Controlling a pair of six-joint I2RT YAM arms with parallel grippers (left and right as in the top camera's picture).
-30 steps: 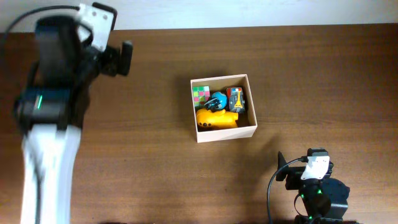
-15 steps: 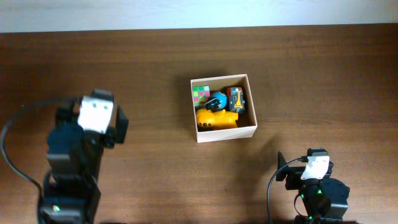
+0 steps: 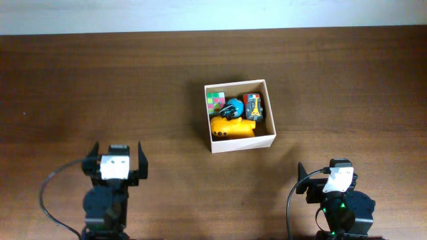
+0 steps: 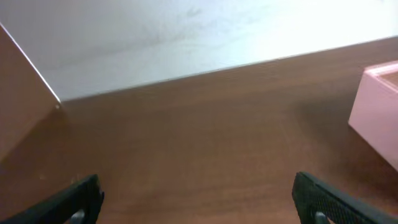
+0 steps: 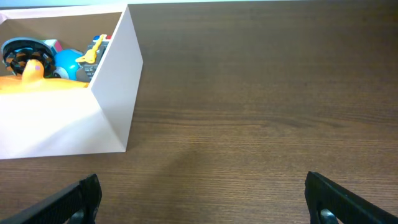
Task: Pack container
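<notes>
The container (image 3: pixel 243 141), a shallow square box with pale walls, sits at the table's middle. Inside it lie a yellow submarine toy (image 3: pixel 232 128), a blue round toy (image 3: pixel 233 108), a colourful cube (image 3: pixel 215 101) and a red toy vehicle (image 3: pixel 253 105). My left gripper (image 3: pixel 117 148) is moving in the air near the front edge at the left, open and empty, far from the box. In the left wrist view the left gripper (image 4: pixel 196 193) faces bare wood, with the container (image 4: pixel 379 112) at the right edge. My right gripper (image 5: pixel 202 186) is open and empty, with the container (image 5: pixel 74 124) ahead to its left.
Dark wood tabletop (image 3: pixel 133 80) surrounds the box on all sides. A pale wall (image 4: pixel 186 31) runs along the table's far edge. The right arm's base (image 3: pixel 340 210) sits at the front right.
The left arm has pulled back from the far left of the table to the front edge, still open. The right arm and the box have not moved.
</notes>
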